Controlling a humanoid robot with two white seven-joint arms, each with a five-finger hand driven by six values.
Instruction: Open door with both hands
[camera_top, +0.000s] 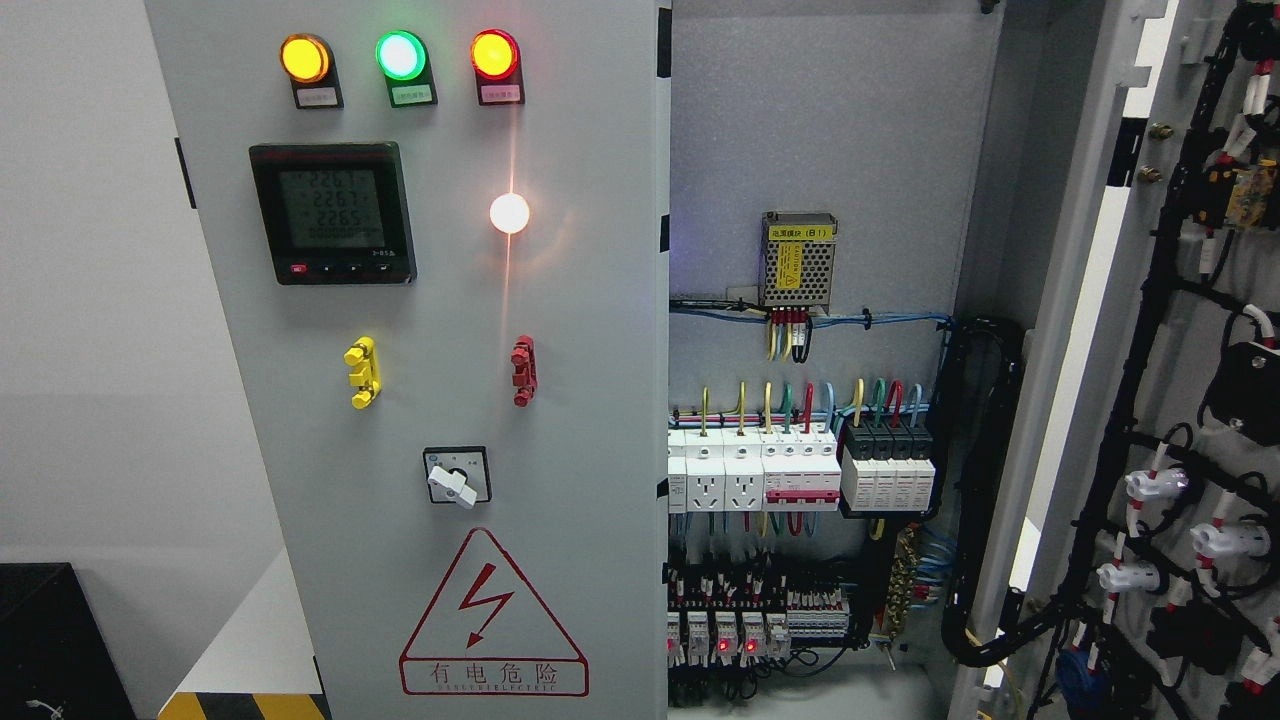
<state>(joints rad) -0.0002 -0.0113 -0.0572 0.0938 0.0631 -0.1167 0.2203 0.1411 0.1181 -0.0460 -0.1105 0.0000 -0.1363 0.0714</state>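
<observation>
Standing wide open at the right, the grey metal right-hand cabinet door (1150, 380) shows its wired inner face, while the grey left door panel (430, 400) looks shut. Neither robot hand is in view, so finger state cannot be told. Judged from here, a blind reach could snag the black cable bundles (1130, 420) or brush the live breakers (780, 465). Counted: four round indicator lamps (400, 55), one digital meter (332, 212), one rotary switch (457, 477), one warning triangle (490, 610).

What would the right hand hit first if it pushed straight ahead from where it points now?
Cannot tell: neither hand shows in the head view, so no heading can be read. Ahead lie the open right door and the exposed breakers.
</observation>
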